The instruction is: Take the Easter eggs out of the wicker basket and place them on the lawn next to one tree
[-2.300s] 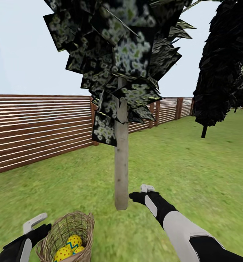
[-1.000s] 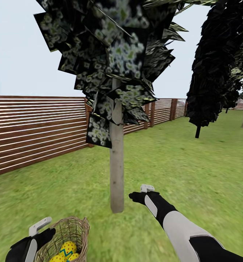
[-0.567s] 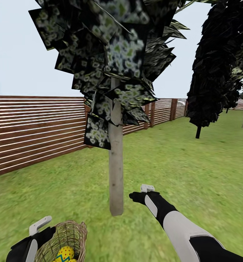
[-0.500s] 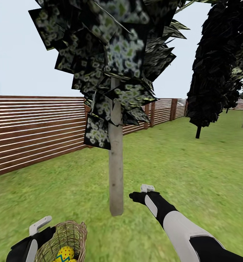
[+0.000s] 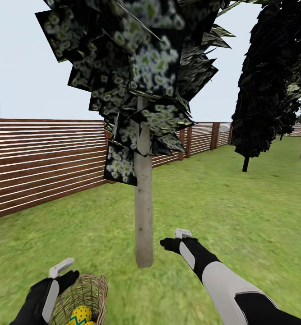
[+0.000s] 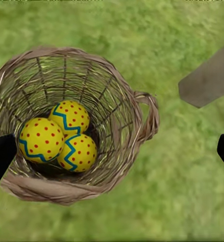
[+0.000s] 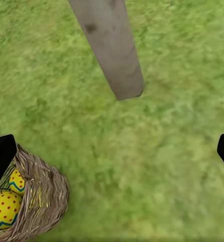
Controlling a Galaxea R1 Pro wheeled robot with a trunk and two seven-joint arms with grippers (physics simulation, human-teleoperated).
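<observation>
The wicker basket [image 5: 86, 295] stands on the lawn [image 5: 240, 212] at the head view's lower left, a short way in front of the tree [image 5: 143, 216] with its pale trunk. My left gripper [image 5: 63, 272] hovers over the basket's rim. In the left wrist view the left gripper [image 6: 113, 154] is open wide above the basket [image 6: 134, 126], where three Easter eggs [image 6: 40, 139] [image 6: 70, 117] [image 6: 79, 153] lie together at the bottom. My right gripper [image 5: 177, 237] hangs open and empty over grass just right of the trunk base [image 7: 119, 65]. The right wrist view also catches the basket [image 7: 44, 199] and two eggs [image 7: 4, 207].
A brown slat fence [image 5: 42, 158] runs along the left and back. An all-black tree [image 5: 258, 99] stands at the right, farther off. Open grass spreads around the trunk and to the right.
The camera swung slightly and moved in earlier, then held still. In the last half second my left gripper moved right, over the basket's rim. The right arm kept its place.
</observation>
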